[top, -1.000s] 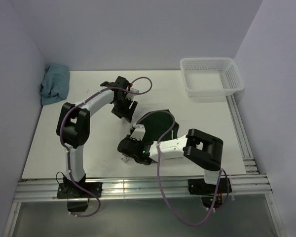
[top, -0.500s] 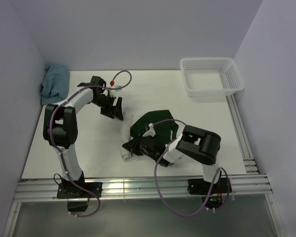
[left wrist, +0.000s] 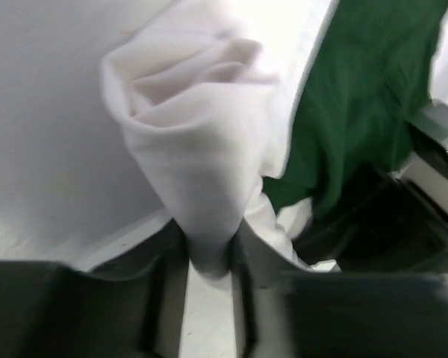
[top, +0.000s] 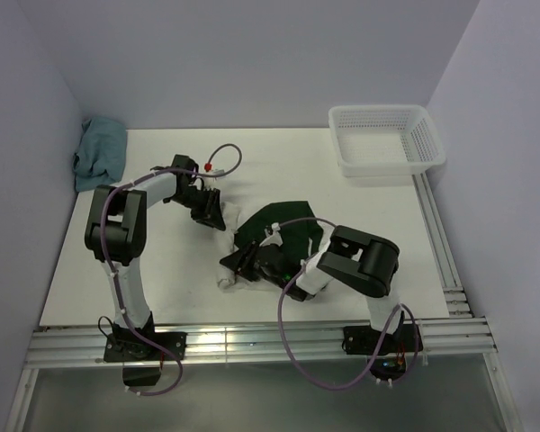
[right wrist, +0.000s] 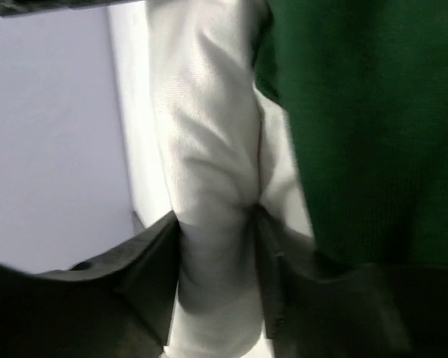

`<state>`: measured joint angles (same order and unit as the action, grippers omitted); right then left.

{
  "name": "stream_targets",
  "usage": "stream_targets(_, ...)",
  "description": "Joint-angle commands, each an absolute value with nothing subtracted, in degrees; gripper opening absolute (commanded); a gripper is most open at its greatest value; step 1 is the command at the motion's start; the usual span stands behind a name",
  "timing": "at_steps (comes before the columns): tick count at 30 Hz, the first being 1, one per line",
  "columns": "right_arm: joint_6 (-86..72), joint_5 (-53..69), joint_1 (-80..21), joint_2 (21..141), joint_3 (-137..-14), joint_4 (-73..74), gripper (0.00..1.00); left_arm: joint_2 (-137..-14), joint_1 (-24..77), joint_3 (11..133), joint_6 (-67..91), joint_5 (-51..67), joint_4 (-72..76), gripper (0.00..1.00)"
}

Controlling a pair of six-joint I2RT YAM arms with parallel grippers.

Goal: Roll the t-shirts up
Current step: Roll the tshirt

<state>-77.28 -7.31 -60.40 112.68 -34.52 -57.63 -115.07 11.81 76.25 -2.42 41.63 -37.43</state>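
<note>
Swung back in, L fingers [left wrist: 155,294] clamp t-shirt [top: 283,229] roll's upper end, R fingers [right wrist: 155,272] lower end; axis runs up-down, frame centre.

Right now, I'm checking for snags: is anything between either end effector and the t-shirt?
Nothing visible stands between them. The left end effector pinches a white fold of the t-shirt, and the right end effector straddles its white rolled part.

The overhead view is lit brightly and evenly from above, and only faint, soft shadows are cast on the table [top: 378,216]. In both wrist views the t-shirt [left wrist: 194,149] is rendered soft and washed out, while the fingers [left wrist: 75,313] at the lower edge are dark and out of focus.
</note>
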Motion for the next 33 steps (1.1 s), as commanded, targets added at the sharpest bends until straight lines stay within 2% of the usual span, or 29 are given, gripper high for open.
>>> stream_targets(1,-72.96,-12.11,-61.08,107.06,-38.39,-38.10,0.51,-112.24,12.74,77.69,-0.44,33.77,-35.77,0.23)
stream_targets(2,-72.34,-13.61,-61.61,105.22,-42.06,-28.22,0.54,-111.45,13.09,77.78,-0.53,32.10,-36.12,0.20)
stream_targets(6,-70.05,-20.46,-64.76,103.80,-52.36,-6.54,0.62,-110.39,16.25,78.84,-0.53,21.13,-39.11,0.04)
stream_targets(16,-70.14,-35.32,-70.83,106.08,-74.34,31.86,0.66,-110.48,20.74,82.61,1.47,12.49,-43.59,0.00)
stream_targets(26,-65.66,-38.93,-71.72,112.31,-86.64,36.91,0.65,-112.68,22.76,85.69,2.11,9.41,-46.23,0.00)
stream_targets(33,-63.72,-38.58,-70.84,118.03,-90.17,34.54,0.64,-113.55,23.47,86.48,2.64,8.79,-46.84,0.00)
